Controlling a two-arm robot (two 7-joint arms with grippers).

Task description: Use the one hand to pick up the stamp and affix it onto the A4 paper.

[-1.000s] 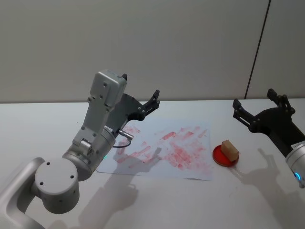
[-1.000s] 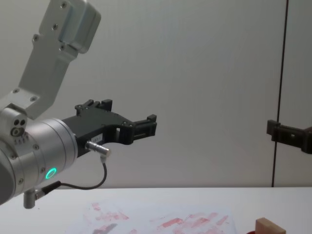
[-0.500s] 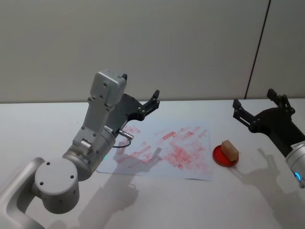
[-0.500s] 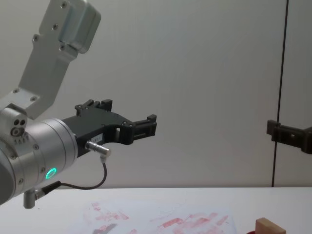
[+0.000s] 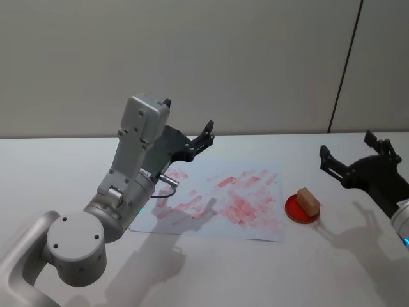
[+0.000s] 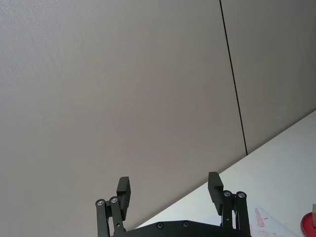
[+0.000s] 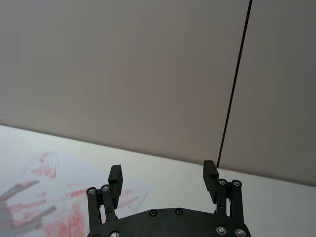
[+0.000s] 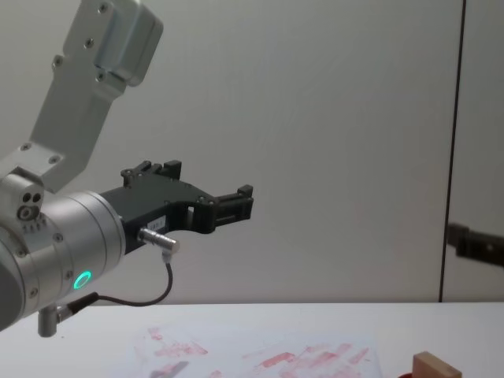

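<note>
Stamp sits on ink pad, lower right, beside A4 paper. Right claw fingers apart at right edge. Left claw apart, centre-left.

Wall: a plain, matt grey-beige wall is seen behind the table.
Seam: the wall is divided by a thin dark upright line toward its right side.
Table: a plain white table is met by the wall along its far edge.
Light: soft grey shadows are cast toward the table's near edge.
</note>
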